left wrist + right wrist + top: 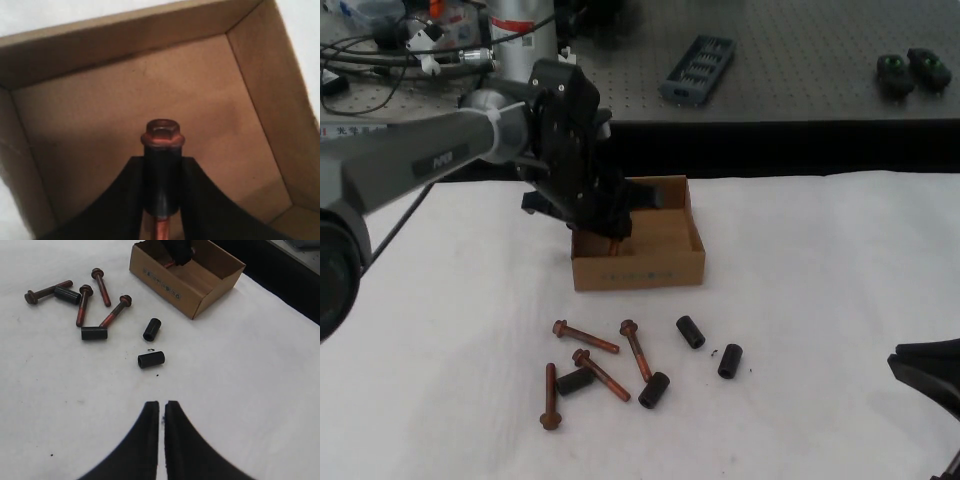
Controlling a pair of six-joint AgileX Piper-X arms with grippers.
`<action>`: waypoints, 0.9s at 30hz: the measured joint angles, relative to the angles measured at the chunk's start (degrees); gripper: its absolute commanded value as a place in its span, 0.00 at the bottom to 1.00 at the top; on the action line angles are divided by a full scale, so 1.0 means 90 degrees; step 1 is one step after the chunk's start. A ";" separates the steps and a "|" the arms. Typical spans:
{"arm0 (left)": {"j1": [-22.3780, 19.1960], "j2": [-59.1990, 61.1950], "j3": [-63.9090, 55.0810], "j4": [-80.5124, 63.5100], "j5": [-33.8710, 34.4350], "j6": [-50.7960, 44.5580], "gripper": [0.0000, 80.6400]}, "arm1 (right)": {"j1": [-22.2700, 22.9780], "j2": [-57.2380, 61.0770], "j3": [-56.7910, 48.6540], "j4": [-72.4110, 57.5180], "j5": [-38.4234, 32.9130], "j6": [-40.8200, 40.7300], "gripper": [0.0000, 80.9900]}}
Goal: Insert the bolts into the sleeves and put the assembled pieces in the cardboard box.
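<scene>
My left gripper point(613, 238) hangs inside the open cardboard box point(685, 262), shut on an assembled piece: a copper bolt point(162, 133) pushed through a black sleeve point(161, 176). The bolt head points away from the box floor point(210, 100). Several loose copper bolts point(586, 338) and several black sleeves point(690, 332) lie on the white cloth in front of the box. The same bolts point(100, 280), sleeves point(151, 359) and box point(165, 282) appear in the right wrist view. My right gripper point(161, 407) is shut on nothing, well above the cloth at the near right point(928, 372).
Behind the white cloth point(820, 300) runs a dark perforated bench with a blue rack point(698, 68), two black-and-green parts point(914, 70) and cables point(380, 50) at the back left. The cloth to the right of the sleeves is bare.
</scene>
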 measured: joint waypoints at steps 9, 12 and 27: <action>0.0022 0.0071 -0.0016 -0.0045 -0.0733 0.0000 0.18 | 0.0000 0.0000 0.0000 0.0000 0.0000 0.0099 0.05; 0.0023 0.0071 -0.0021 -0.0109 -0.0838 0.0000 0.29 | 0.0000 0.0000 0.0000 0.0000 0.0000 0.0265 0.05; 0.0033 0.0052 -0.0075 -0.0418 -0.0506 0.0000 0.36 | 0.0000 0.0000 0.0000 -0.0086 0.0000 0.0303 0.05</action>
